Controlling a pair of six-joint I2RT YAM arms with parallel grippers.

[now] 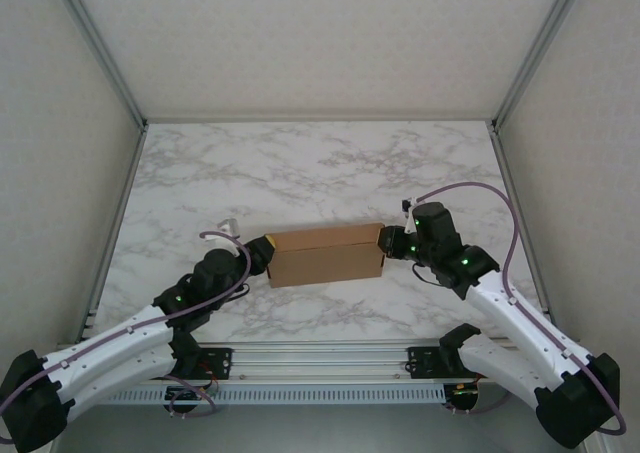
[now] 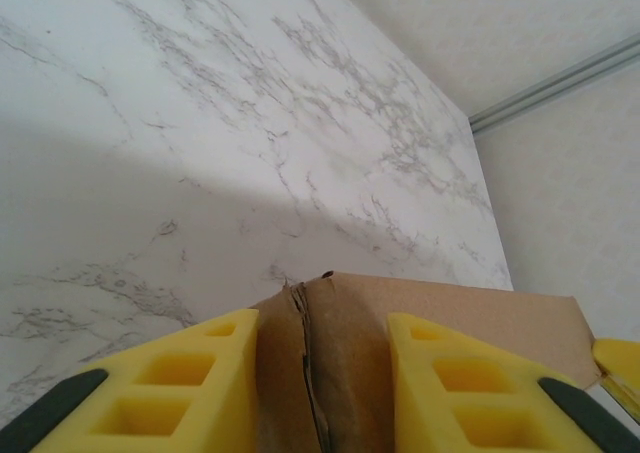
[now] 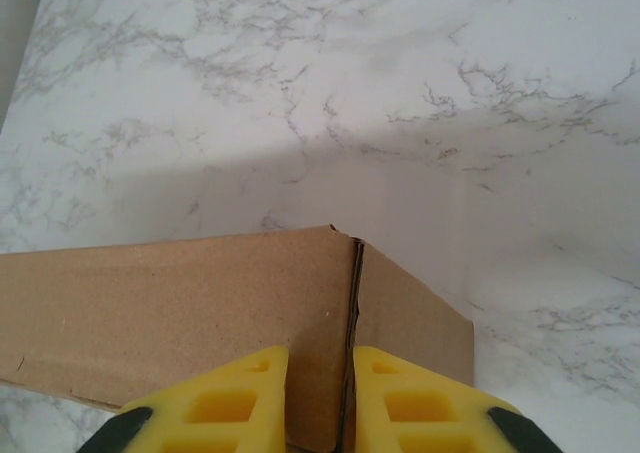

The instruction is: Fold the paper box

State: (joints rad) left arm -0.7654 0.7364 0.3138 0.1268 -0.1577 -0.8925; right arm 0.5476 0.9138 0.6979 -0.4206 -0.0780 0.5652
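Yellow-fingered pair nearest: left end effector (image 1: 262,254) (image 2: 322,325) straddling the left end of the one brown paper box (image 1: 326,256) (image 2: 450,318) (image 3: 170,303), hold impossible to tell, right end effector (image 1: 386,241) (image 3: 321,359) pinched onto its right end wall, box lying crosswise mid-way up one marbled desk (image 1: 300,163), more marble beyond.

I see the brown cardboard paper box (image 1: 327,254) lying on the white marble-patterned table (image 1: 300,163), towards the near edge, its length running left to right. My left gripper (image 1: 266,247) sits at its left end and my right gripper (image 1: 384,241) at its right end. Each has a finger on either side of the cardboard.
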